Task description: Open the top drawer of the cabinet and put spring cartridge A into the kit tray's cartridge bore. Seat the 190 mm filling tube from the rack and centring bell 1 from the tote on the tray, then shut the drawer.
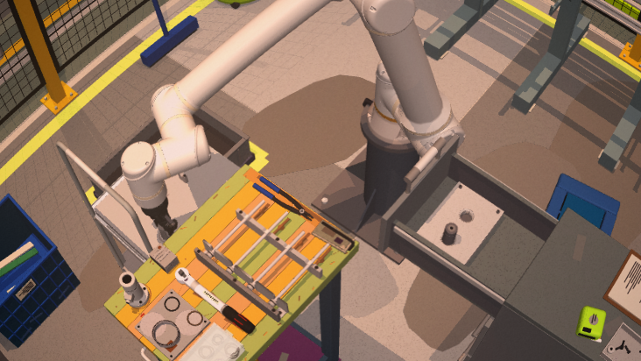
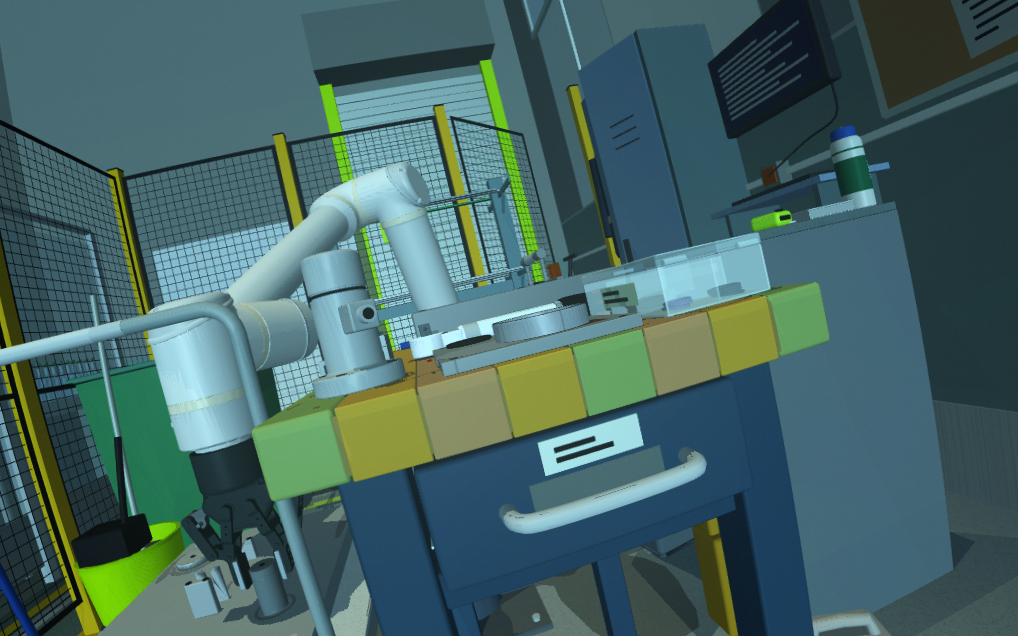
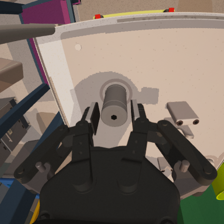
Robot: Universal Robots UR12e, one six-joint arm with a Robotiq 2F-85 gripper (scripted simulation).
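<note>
The spring cartridge (image 3: 114,104), a short grey cylinder with a hex socket in its top, stands upright in the round bore of the pale kit tray (image 3: 140,75) on the low cart beside the workbench. My gripper (image 3: 114,114) is open and holds nothing, with a finger on either side of the cartridge's upper end (image 2: 266,581). The cabinet's top drawer (image 1: 453,224) stands pulled out on the far right, with another dark cartridge (image 1: 450,233) on its plate. The tube rack (image 1: 264,251) lies on the workbench with several white tubes.
Mesh fencing (image 2: 202,217) stands behind the cart. The cart's tube handle (image 2: 247,420) rises close beside my wrist. A small grey block (image 3: 182,114) sits on the tray to the right of the cartridge. A clear tote (image 2: 675,281) and a torque wrench (image 1: 215,300) rest on the bench.
</note>
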